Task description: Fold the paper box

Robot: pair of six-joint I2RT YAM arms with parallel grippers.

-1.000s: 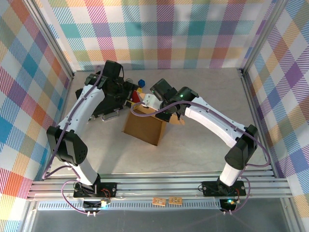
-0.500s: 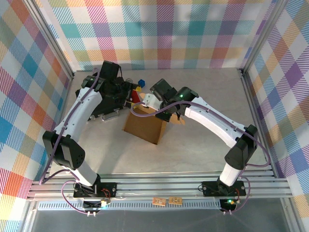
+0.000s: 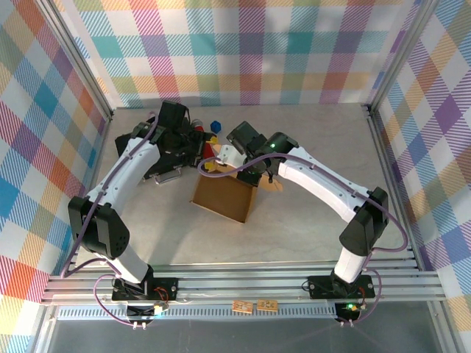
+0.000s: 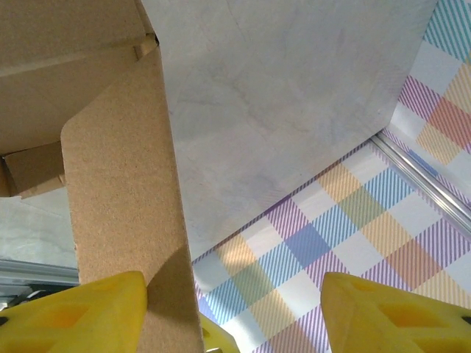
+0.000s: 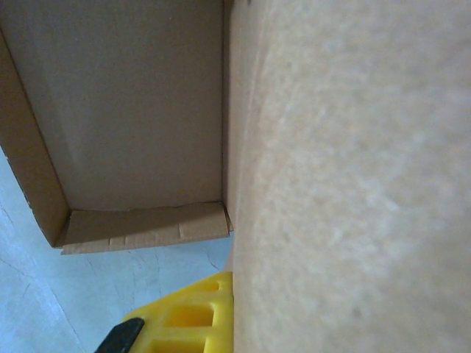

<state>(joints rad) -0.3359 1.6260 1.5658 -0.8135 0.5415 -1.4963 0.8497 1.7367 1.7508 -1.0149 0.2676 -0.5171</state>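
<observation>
Mid-table the paper box [image 3: 224,195] sits half-formed, right gripper [image 5: 229,309] pinched on one wall to steady it, left gripper [image 4: 234,287] with jaws apart around a loose flap [image 4: 125,191], seemingly to fold it.

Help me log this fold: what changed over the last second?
The brown corrugated cardboard box slid slightly rightward and nearer, its far edge pinched in the shut right gripper. The left gripper, open, shifted slightly toward it. The black flat case behind stayed put.
</observation>
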